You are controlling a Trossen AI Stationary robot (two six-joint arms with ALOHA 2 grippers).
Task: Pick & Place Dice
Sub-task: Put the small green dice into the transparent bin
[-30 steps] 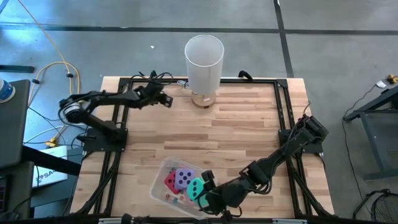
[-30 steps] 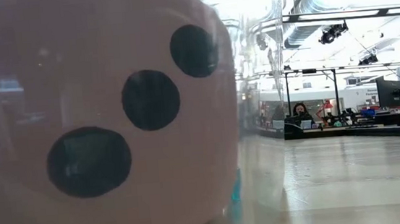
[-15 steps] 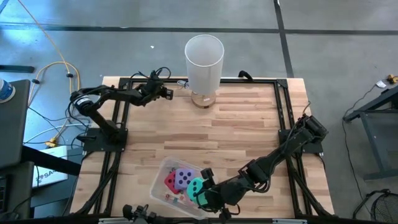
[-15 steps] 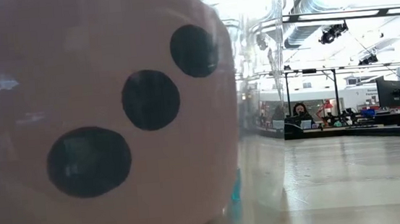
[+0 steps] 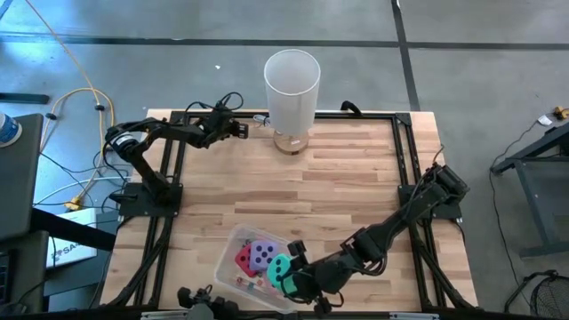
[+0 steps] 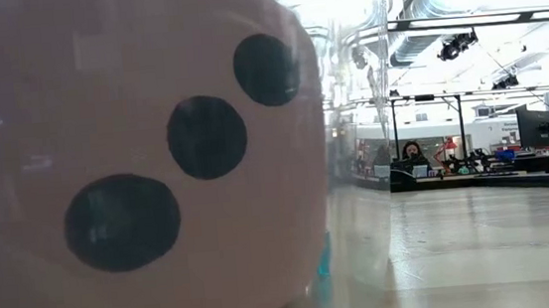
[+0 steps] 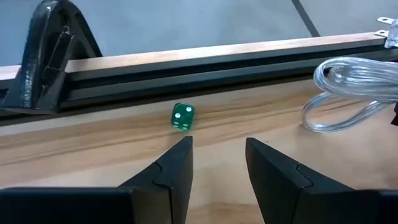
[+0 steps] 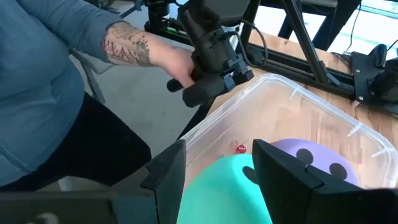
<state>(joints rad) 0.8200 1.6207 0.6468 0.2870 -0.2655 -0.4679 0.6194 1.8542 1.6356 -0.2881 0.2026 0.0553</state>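
Pale wooden planks make up the table top (image 5: 338,178), framed by black rails, with grey floor around it and a tall white cylinder (image 5: 292,87) at the far edge. From above, a clear plastic bin (image 5: 233,247) at the near edge holds the red foam die (image 5: 243,259) and purple foam die (image 5: 262,255). The right gripper (image 5: 286,275) is over the bin with its fingers apart and empty, the teal-green foam die (image 5: 281,269) lying in the bin beyond them.

Only the right wrist view shows a person's tattooed arm (image 8: 134,51) just beyond the bin, holding a black device.

The table-level view shows one of the foam dice (image 6: 146,165), pressed close against the bin wall, with three pips showing.

At the far left corner, the left gripper (image 7: 217,146) has its fingers (image 7: 174,168) apart and empty; ahead of them lies a tiny green die (image 7: 182,117), with clear coiled tubing (image 7: 351,93) off to one side.
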